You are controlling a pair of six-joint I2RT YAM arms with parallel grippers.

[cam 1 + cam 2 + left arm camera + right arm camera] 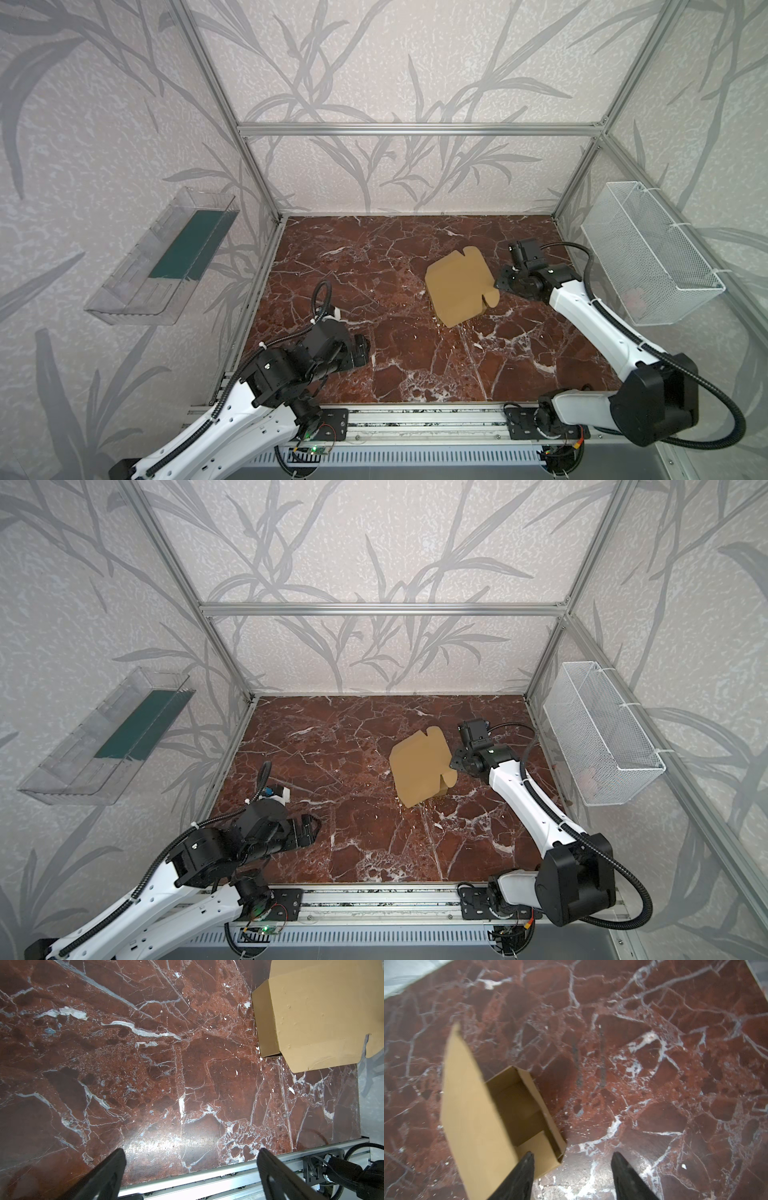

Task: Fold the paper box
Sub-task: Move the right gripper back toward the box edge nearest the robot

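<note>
Toward 2 o'clock of centre on the surface (353, 257), the paper box (459, 291) has walls erected and lid untucked, so closing is judged outstanding. Right gripper (572, 1154), at the box's 3 o'clock: jaws apart, empty. Left gripper (192, 1150), 8 o'clock: spread wide, empty.

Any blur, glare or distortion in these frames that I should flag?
Right wrist view: soft and smeared, with the edges of the box blurred. Left wrist view: sharp, with a bright glare patch on the table near the rail. Both top views: sharp and evenly lit, though the metal frame splays outward, which looks like a wide-angle effect.
</note>
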